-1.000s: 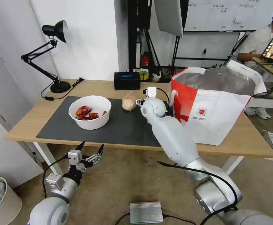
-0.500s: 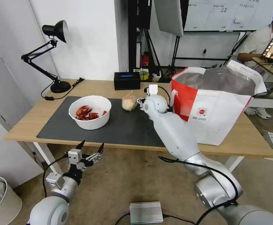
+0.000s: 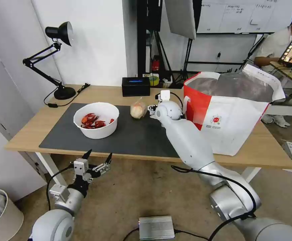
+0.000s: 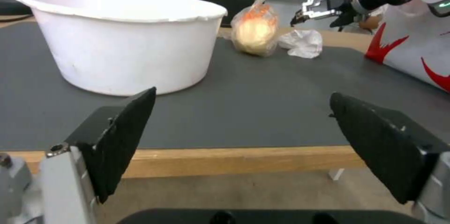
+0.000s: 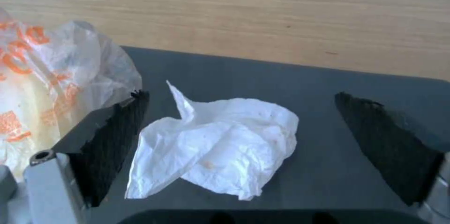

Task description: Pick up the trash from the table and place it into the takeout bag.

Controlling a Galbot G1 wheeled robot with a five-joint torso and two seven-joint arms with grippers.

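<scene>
Above the dark grey mat (image 5: 328, 87), the right gripper (image 5: 244, 146) hangs wide open and empty, straddling the crumpled white tissue (image 5: 220, 146); grasping it calls for lowering, then closing.

A black desk lamp (image 3: 57, 57) and a black box (image 3: 135, 86) stand upright.

One bowl (image 3: 96, 120), one bagged bun (image 3: 137, 109), one tissue (image 5: 220, 145), one takeout bag (image 3: 231, 110), one black box (image 3: 135, 86), one lamp (image 3: 54, 57).

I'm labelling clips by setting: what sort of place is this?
Probably an office or lab: whiteboard on the wall, light stands, desk lamp on a light-wood table.
</scene>
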